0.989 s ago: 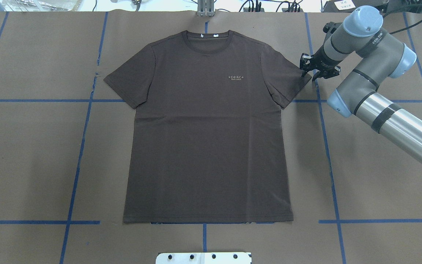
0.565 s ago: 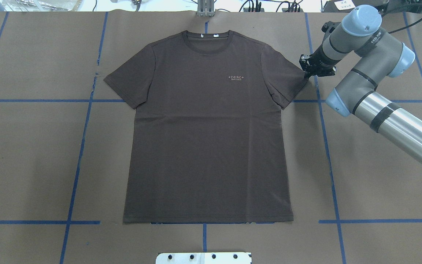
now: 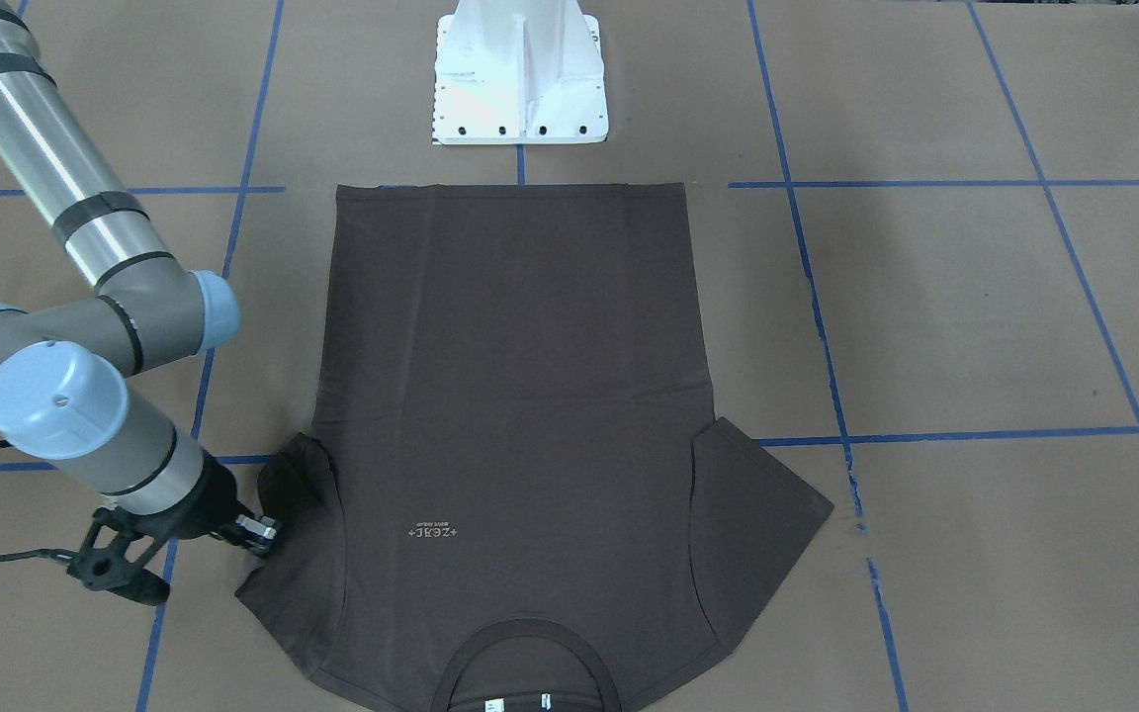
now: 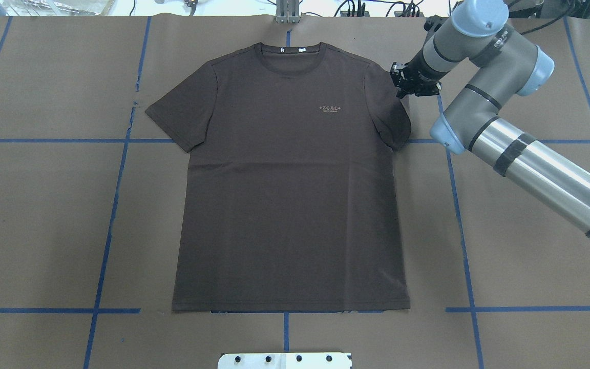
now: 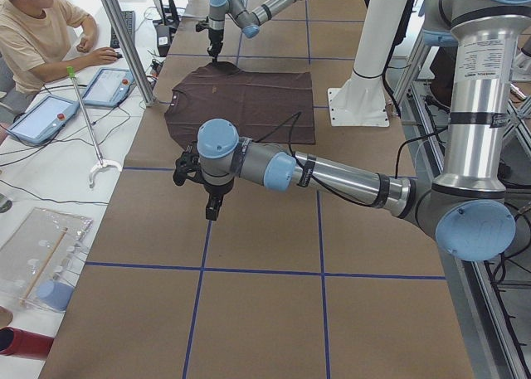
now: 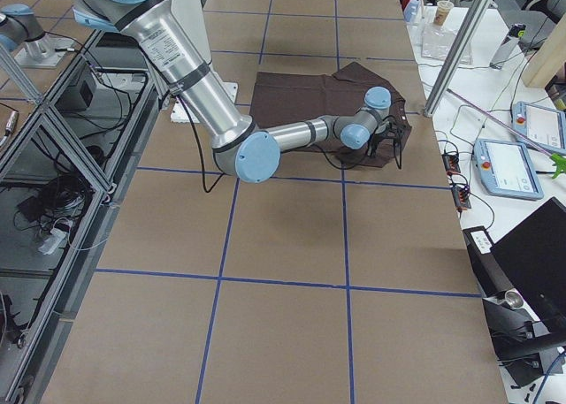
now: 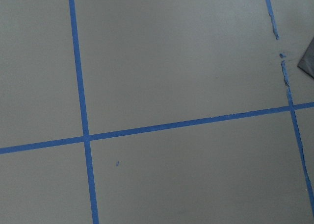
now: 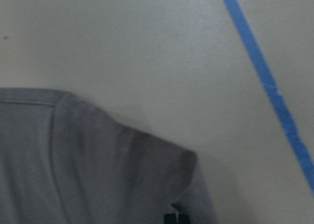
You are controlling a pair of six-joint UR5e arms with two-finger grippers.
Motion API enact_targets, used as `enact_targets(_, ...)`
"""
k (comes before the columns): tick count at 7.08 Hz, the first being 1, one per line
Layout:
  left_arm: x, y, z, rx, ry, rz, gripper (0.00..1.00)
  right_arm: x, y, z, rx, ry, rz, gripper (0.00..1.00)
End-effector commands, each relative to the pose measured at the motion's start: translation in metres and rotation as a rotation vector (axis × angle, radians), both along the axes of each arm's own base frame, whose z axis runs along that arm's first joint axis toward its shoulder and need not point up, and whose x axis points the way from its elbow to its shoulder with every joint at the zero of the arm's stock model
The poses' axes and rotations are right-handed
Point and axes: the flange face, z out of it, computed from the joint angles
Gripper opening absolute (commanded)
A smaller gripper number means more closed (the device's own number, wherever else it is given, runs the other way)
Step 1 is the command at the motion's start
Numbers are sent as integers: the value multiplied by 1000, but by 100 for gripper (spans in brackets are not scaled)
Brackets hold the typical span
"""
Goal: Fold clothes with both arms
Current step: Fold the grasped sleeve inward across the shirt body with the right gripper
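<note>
Finding: the task is at its opening step, with nearly all of the work outstanding. The T-shirt [image 4: 290, 205] lies front up and spread flat at the middle of the desk [image 4: 44, 230], its collar [image 4: 291, 66] on the far side from the robot and its hem [image 4: 290, 306] on the near side. The body shows no fold. The left sleeve [image 4: 182, 118] lies fully spread. The right sleeve [image 4: 395, 115] is the only part disturbed: it is drawn in toward the body and bunched, and in the right wrist view its cloth rises in a peak to the fingertips. The right pincer [image 4: 401, 91] sits at the outer edge of that sleeve, its jaws pressed together; by judgement it is pinching the sleeve edge, though the contact itself is small in every view. The left pincer [image 5: 211, 211] shows only in the side view, so whether it is spread or pressed together cannot be told. It hangs over bare desk well apart from the T-shirt, and its wrist camera catches only a dark corner of cloth at the picture's edge. Outstanding, by judgement: laying the right sleeve over, treating the left sleeve likewise, and folding the body.
</note>
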Motion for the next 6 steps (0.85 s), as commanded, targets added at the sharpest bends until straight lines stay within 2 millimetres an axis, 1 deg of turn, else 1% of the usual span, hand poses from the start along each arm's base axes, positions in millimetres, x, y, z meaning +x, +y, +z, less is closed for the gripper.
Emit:
enact_targets(1, 0, 2, -11, 24, 1, 0, 100, -64, -3, -67, -7, -16, 46, 0)
enact_targets(2, 0, 3, -19, 36, 1, -1, 100, -75, -5, -75, -7, -11, 48, 0)
enact_targets(3, 0, 5, -18, 36, 2, 1, 100, -94, 1, -87, 27, 7, 63, 0)
enact_targets(4, 1, 4, -21, 51, 0, 2, 100, -112, 11, -91, 53, 21, 70, 27)
enact_targets(5, 9, 2, -39, 82, 8, 12, 100, -113, 14, -101, 52, 2, 80, 99)
enact_targets(6, 53, -5, -61, 56, 47, 29, 100, -106, 24, -120, 58, -45, 87, 100)
